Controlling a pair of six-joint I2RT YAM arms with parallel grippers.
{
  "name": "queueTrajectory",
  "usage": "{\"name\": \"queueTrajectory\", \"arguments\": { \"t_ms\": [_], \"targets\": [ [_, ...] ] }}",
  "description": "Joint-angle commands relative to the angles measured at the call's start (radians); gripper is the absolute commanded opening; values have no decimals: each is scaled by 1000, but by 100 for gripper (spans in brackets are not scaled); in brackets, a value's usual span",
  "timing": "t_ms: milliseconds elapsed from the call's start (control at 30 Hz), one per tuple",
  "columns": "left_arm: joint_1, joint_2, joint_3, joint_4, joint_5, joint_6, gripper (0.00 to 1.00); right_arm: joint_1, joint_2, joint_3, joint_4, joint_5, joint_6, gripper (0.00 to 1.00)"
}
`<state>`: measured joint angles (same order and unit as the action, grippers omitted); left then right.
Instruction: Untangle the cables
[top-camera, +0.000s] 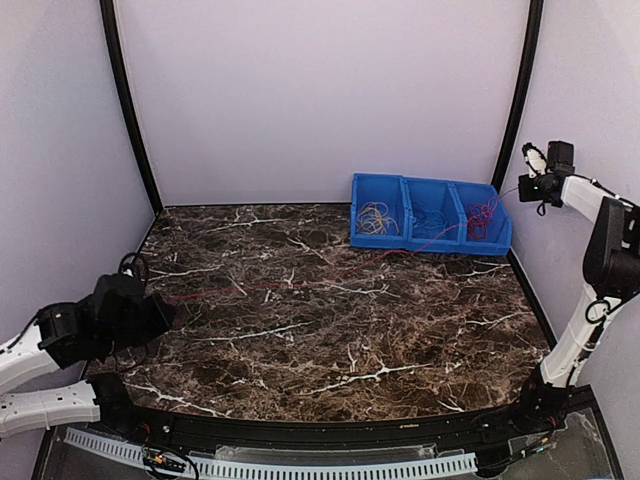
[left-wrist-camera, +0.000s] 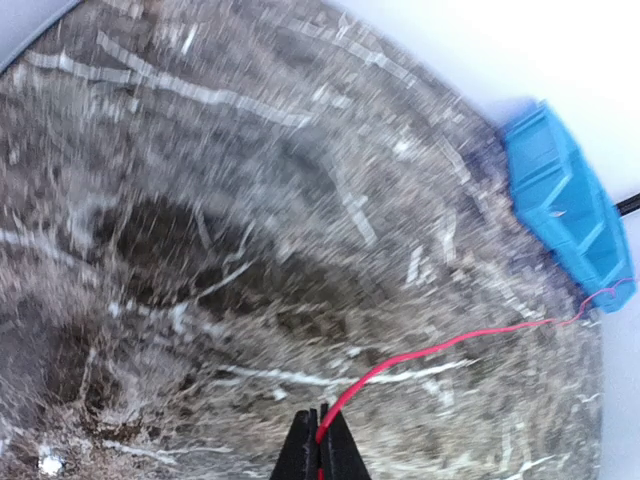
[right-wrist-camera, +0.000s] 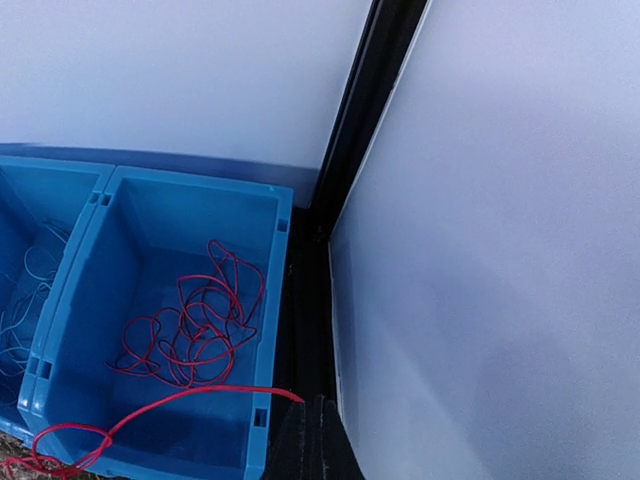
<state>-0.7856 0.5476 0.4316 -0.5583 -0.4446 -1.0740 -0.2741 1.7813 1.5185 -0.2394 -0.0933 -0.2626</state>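
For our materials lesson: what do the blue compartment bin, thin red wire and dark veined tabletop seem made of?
Blue compartment bin: likely moulded plastic, smooth walls. Thin red wire: perhaps plastic sheath, loose loops. Dark veined tabletop: marble or imitation, white veins.

A three-compartment bin sits in the far right corner of the counter with coiled cables in each compartment, while a long cable runs from the left gripper near the left edge across to the right gripper, raised by the bin's right end.
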Motion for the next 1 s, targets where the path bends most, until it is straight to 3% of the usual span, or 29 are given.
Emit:
{"name": "queueTrajectory", "arguments": {
  "t_ms": [0, 133, 233, 500, 600, 633, 767, 867, 967],
  "targets": [
    [0, -17, 364, -274, -181, 137, 0, -4, 29, -50, 66, -31, 16, 0],
    [0, 8, 661, -522, -325, 183, 0, -4, 37, -94, 92, -31, 19, 0],
    [1, 0, 776, -632, -402, 194, 0, -4, 39, -110, 101, -34, 20, 0],
    [0, -26, 794, -695, -476, 164, 0, -4, 40, -110, 88, -43, 12, 0],
    [0, -40, 762, -609, -422, 223, 0, -2, 20, -118, 59, -154, 0, 0],
    [0, -43, 715, -563, -391, 306, 0, 5, 5, -132, 53, -216, -10, 0],
    [0, -15, 535, -236, -131, 483, 0, 101, -78, -222, -41, -400, -104, 0],
    [0, 72, 458, -155, -44, 495, 0, 201, -186, -328, -94, -492, -163, 0],
    [0, 126, 432, -111, -42, 501, 0, 333, -282, -400, -161, -543, -211, 0]
  ]
}}
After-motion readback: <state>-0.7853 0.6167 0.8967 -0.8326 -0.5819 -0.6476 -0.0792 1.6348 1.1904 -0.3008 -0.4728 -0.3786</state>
